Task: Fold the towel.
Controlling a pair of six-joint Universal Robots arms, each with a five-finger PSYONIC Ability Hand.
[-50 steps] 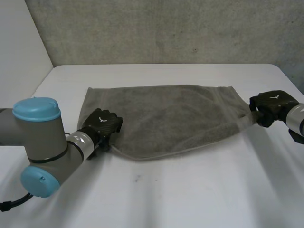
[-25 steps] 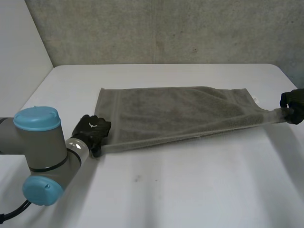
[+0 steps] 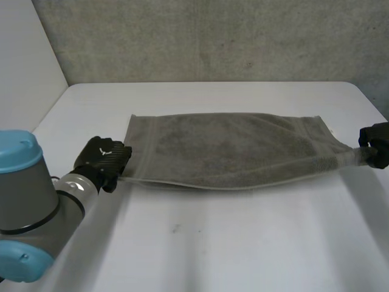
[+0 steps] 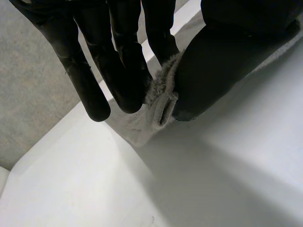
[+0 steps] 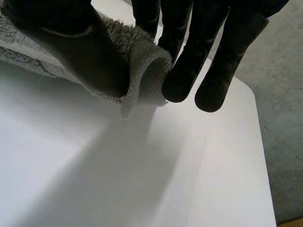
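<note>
A grey towel [image 3: 231,151] hangs stretched between my two hands above the white table [image 3: 243,243], its far edge resting on the table. My left hand [image 3: 103,159] pinches the towel's near left corner [image 4: 161,101] between thumb and fingers [image 4: 123,75]. My right hand [image 3: 375,143] pinches the near right corner [image 5: 142,71] the same way, the cloth bunched against the thumb [image 5: 85,52]. The near edge sags slightly in the middle.
A grey concrete wall [image 3: 213,36] rises behind the table. The table's far edge runs along the wall, and its right corner [image 5: 255,123] lies just past my right hand. Bare white surface lies in front of the towel.
Both hands moved apart, pulling the towel taut. The left hand drew back toward the left and now pinches the corner. The near edge has sagged a little since half a second ago.
</note>
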